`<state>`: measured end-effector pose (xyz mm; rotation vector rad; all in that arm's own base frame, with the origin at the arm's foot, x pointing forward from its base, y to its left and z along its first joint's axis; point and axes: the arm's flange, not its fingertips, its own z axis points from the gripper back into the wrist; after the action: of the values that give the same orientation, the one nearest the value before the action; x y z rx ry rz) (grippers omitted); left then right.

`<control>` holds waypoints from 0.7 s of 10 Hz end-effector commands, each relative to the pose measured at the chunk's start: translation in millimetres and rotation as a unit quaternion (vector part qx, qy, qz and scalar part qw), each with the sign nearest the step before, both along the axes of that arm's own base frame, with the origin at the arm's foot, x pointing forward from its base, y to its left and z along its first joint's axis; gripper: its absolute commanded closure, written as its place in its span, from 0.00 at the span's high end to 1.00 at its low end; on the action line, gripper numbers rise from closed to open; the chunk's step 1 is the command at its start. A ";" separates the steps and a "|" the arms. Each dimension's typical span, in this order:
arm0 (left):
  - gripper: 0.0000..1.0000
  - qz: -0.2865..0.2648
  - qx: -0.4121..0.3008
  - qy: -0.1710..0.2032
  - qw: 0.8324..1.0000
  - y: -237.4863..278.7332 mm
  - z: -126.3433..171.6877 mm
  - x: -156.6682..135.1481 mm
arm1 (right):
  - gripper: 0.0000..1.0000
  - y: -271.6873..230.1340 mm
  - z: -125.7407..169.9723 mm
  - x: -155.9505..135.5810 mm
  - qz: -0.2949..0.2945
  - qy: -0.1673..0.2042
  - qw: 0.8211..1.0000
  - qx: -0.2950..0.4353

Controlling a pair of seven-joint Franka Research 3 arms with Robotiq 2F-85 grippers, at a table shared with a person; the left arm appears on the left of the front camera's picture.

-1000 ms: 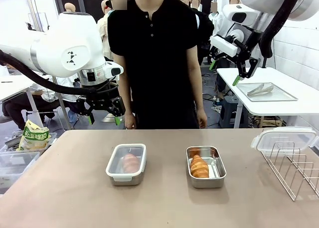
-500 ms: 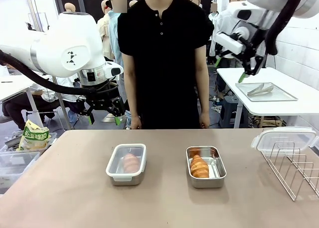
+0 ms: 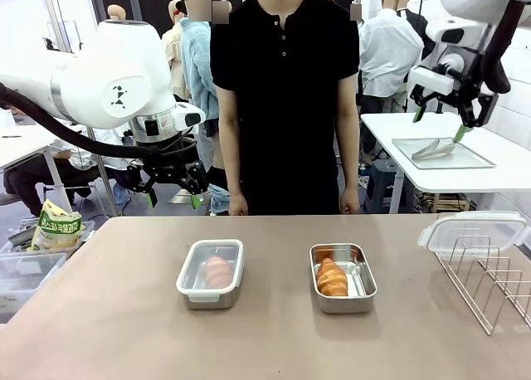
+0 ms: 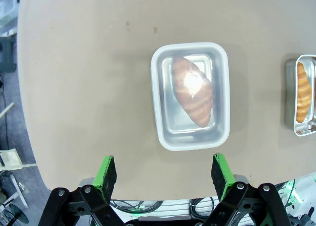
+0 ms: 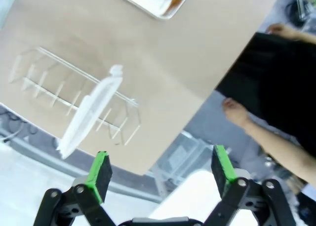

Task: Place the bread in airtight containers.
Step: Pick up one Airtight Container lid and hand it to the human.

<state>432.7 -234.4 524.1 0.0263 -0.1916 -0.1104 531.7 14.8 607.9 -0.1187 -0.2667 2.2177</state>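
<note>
On the middle part of the tan table (image 3: 116,314) sit two small rectangular stainless-steel tubs with rounded corners. The left tub (image 3: 211,273) is covered by a clear plastic white-rimmed lid, and a golden-brown ridged croissant (image 3: 217,270) shows through it. The right tub (image 3: 343,277) is uncovered and holds the second golden-brown croissant (image 3: 331,276), lying toward its left side. The two tubs stand apart, side by side.

At the table's right edge a wire rack (image 3: 489,280) stands, with a second clear white-rimmed lid (image 3: 473,230) resting on its far end.

Off the table to the left lies a yellow-green printed bag (image 3: 56,228); its print is too small to read.

The left gripper (image 3: 172,199) hangs above the far left edge of the table, jaws spread wide and holding nothing; in its wrist view the lidded tub lies between and beyond its green pads (image 4: 106,170). The right gripper (image 3: 440,123) is raised high at the far right, above a flat metal tray (image 3: 441,153) on a white side table, jaws likewise wide apart and empty.

A person in a black buttoned shirt (image 3: 286,81) stands at the far side, hands down.
</note>
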 end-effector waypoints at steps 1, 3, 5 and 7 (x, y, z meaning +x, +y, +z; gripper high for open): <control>1.00 0.000 -0.001 -0.001 1.000 1.5 1.9 -1.3 | 1.00 -8.7 -14.3 8.5 -0.038 0.046 0.998 -0.001; 1.00 0.000 -0.001 -0.001 1.000 1.5 1.9 -1.3 | 1.00 -28.1 -24.8 -12.2 -0.117 0.065 0.991 0.014; 1.00 0.000 -0.001 -0.001 1.000 1.5 1.9 -1.3 | 1.00 -45.6 -42.3 -38.8 -0.189 0.083 0.978 0.032; 1.00 0.000 -0.001 -0.001 1.000 1.5 1.9 -1.3 | 1.00 -58.8 -66.3 -57.6 -0.235 0.106 0.965 0.052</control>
<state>432.7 -234.4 524.2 0.0263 -0.1917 -0.1105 484.9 -47.9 555.9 0.0849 -0.1753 1.7782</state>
